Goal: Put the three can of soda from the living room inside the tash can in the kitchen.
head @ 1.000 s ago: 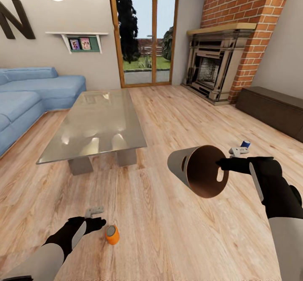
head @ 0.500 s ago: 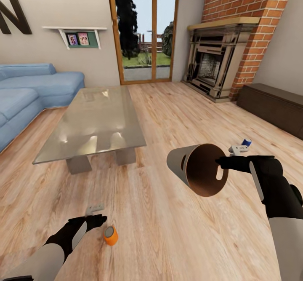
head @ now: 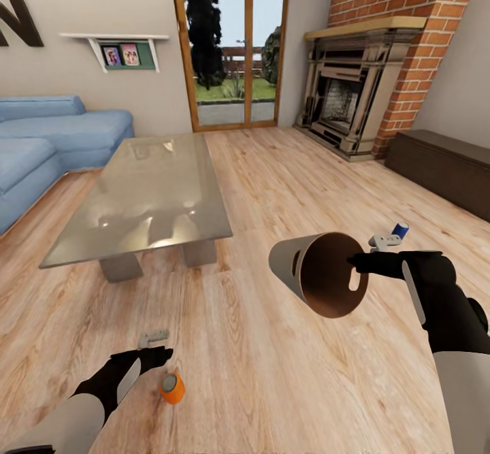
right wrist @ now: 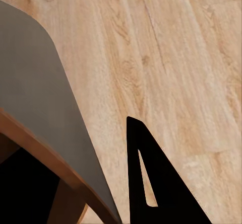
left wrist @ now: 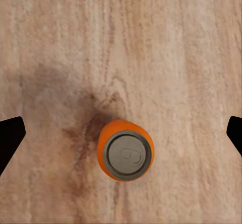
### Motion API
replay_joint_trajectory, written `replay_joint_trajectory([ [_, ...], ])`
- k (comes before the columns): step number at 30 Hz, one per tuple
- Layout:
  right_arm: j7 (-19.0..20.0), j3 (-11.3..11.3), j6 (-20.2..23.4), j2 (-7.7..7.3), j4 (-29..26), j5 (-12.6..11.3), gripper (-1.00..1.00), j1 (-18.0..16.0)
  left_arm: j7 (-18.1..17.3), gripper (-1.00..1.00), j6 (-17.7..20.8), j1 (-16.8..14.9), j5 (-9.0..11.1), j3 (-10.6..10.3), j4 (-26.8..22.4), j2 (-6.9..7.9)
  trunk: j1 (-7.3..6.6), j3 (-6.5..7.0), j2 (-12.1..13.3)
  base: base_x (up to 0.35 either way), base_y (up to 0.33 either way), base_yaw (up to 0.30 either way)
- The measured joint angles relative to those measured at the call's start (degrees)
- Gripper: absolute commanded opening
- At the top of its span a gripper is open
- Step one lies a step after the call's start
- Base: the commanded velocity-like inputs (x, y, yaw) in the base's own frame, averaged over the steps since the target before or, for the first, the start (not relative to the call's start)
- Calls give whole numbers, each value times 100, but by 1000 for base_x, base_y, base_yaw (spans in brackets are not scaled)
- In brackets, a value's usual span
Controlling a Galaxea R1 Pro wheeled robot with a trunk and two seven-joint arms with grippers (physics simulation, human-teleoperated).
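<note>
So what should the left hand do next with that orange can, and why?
Probably lower straight down around the orange can and then shut. The left wrist view looks down on the can's top, upright on the wood floor, with the left gripper open and a finger on each side, not touching it. The right gripper already holds the bin by its rim.

Light wood floor [head: 272,188] in front of me, glossy grey coffee table [head: 150,195], blue sofa [head: 47,141], brick fireplace [head: 367,86], glass doors [head: 231,45] showing the garden.
</note>
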Motion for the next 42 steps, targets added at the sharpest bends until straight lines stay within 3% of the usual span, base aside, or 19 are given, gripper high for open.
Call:
replay_joint_trajectory([
  [12,-1,-26,-1,-16,0,24,-100,0,36,100,50,0,-14,0,17,-105,264,-323,-481,0,0,0],
  [42,-4,1,28,-4,-221,67,-100,8,26,100,0,0,-17,0,9,-146,264,-593,-483,40,0,0],
])
